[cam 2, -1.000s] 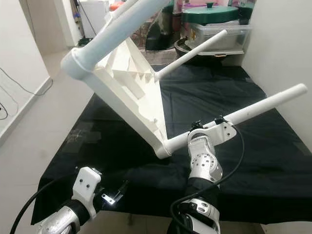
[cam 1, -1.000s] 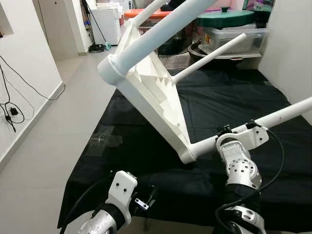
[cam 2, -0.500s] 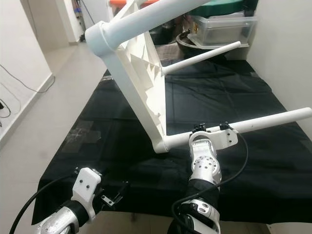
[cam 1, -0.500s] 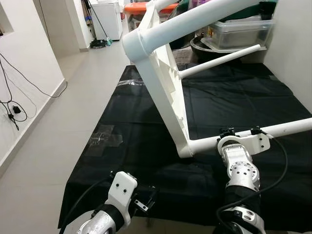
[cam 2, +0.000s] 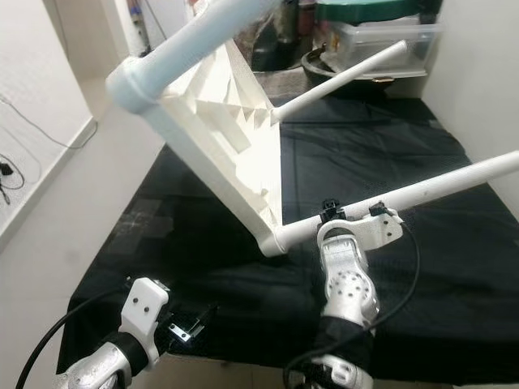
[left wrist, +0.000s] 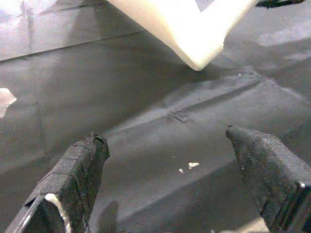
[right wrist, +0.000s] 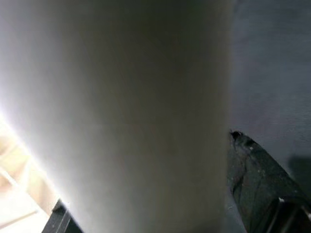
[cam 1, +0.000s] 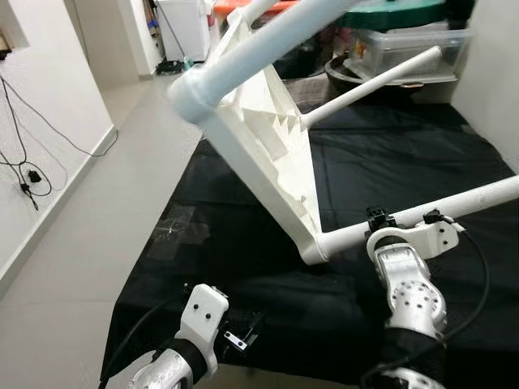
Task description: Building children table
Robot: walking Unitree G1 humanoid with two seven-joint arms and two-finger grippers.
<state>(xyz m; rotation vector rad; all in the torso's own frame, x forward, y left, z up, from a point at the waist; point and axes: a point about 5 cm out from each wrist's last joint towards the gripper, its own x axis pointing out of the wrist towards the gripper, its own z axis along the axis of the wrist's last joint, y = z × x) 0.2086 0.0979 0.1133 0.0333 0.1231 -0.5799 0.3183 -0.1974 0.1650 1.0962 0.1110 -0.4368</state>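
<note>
1. The white table (cam 1: 268, 154) is seen tipped on its side across the centre and upper half of the frame, with 1 corner (cam 1: 315, 253) resting on the black cloth (cam 1: 389, 162) just left of the right gripper (cam 1: 403, 225).
2. The right gripper is closed around the lowest leg (cam 1: 478, 197), close to where that leg meets the corner; in the right wrist view the white leg (right wrist: 121, 121) is pressed between the black fingers (right wrist: 257, 174).
3. The left gripper (left wrist: 170, 189) is held low at the lower left of the frame, wide open and empty, its fingers (left wrist: 73, 174) hanging over the cloth short of the corner (left wrist: 194, 43).
4. 4 legs are judged to be fitted already: 1 gripped, 1 thin leg (cam 1: 373, 81) pointing to the upper right, 1 thick leg (cam 1: 268, 44) crossing the top of the frame, and 1 showing behind it.
5. The step in hand is judged to be turning the table by its leg.
6. The grip is best kept near the joint, so that the leg is not levered loose.
7. The resting corner should be used as a pivot and the turn made slowly, since the cloth may bunch beneath it.
8. The bins (cam 1: 405, 49) at the upper right stand near the raised legs and should be given room.
</note>
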